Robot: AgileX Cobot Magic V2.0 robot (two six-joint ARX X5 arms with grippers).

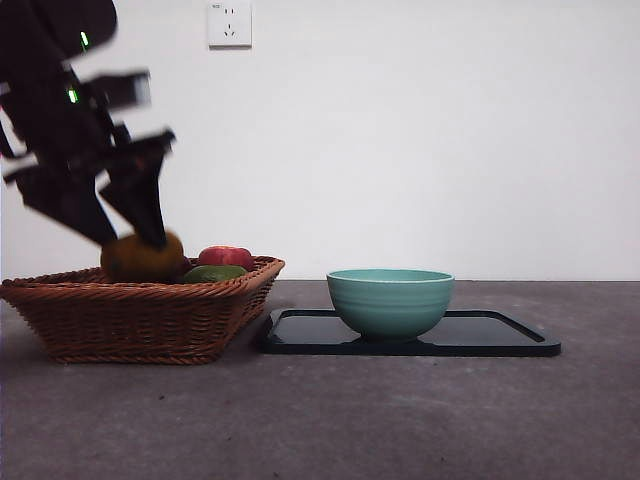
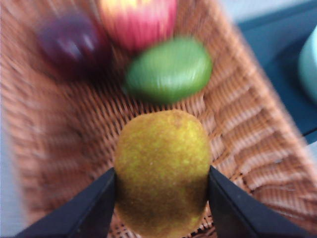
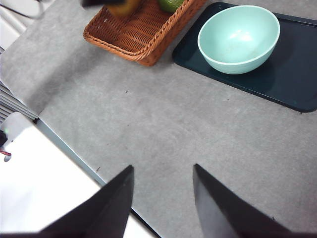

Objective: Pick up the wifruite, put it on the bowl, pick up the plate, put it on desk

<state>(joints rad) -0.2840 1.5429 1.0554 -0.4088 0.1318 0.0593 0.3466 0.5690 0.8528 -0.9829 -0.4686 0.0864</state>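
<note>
left gripper point(image 2: 161, 191): over the wicker basket point(image 1: 150, 315), fingers point(image 2: 89, 208) closed on both sides of the wifruite point(image 2: 161, 171)
wifruite: in the grip, at about basket rim level in the front view; can't tell if it is clear of the weave underneath
right gripper point(image 3: 163, 193): waiting high over bare worktop point(image 3: 163, 124), fingers point(image 3: 114, 208) spread apart, holding nothing
bowl point(image 1: 390, 300): mint green, upright, empty, standing on the plate point(image 1: 500, 335)
plate: flat on the worktop, just beside the basket's right side, edges almost touching in the front view
progress: fruit already brought over the basket, about to be let go there. Left to do: lower into the basket, release, then move the plate onto the worktop
note: the plate carries the bowl, so lifting it likely means the bowl rides along; slip risk if tilted
basket neighbours: green fruit point(image 2: 168, 69), red fruit point(image 2: 138, 20), dark purple fruit point(image 2: 72, 42), all apart from the held one, so room to lower it straight down
path: no basket wall to clear; the fruit goes down into the basket right below
open room: wide bare worktop in front of basket and plate; worktop edge lies on the right gripper's side
</note>
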